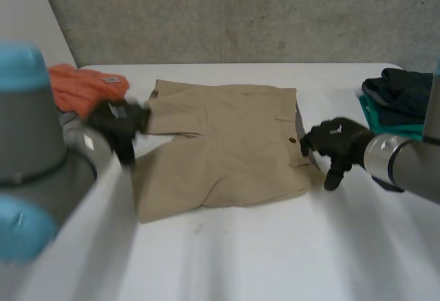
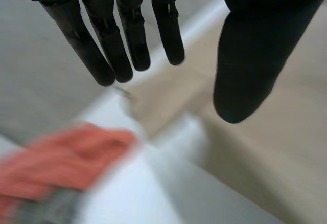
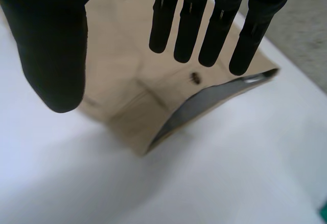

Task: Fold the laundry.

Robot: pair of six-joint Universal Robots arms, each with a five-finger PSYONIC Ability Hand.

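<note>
Two hands flank the tan shorts, which lie flat on the white bench, and neither has a hold on the cloth. Our left hand hangs at the leg end, its fingers straight and the thumb held apart, with the edge of one leg just beyond the fingertips. An orange garment lies near it on the side away from the shorts. Our right hand is at the waist end, likewise spread and empty, with the button just past its fingertips and the gaping waistband close by. We cannot tell whether it touches the cloth. A dark and teal pile sits on that hand's outer side, apart from the shorts. We judge the step in hand to be the approach to a first fold: both legs lie spread and nothing is turned over yet, so this piece is at an early stage. The next move, as we read it, calls for each hand to come down on its own end and pinch an edge, the right at the waistband and the left at the leg hem. Each should take both layers together, since the open waistband could let the top layer lift alone and skew the fold.
</note>
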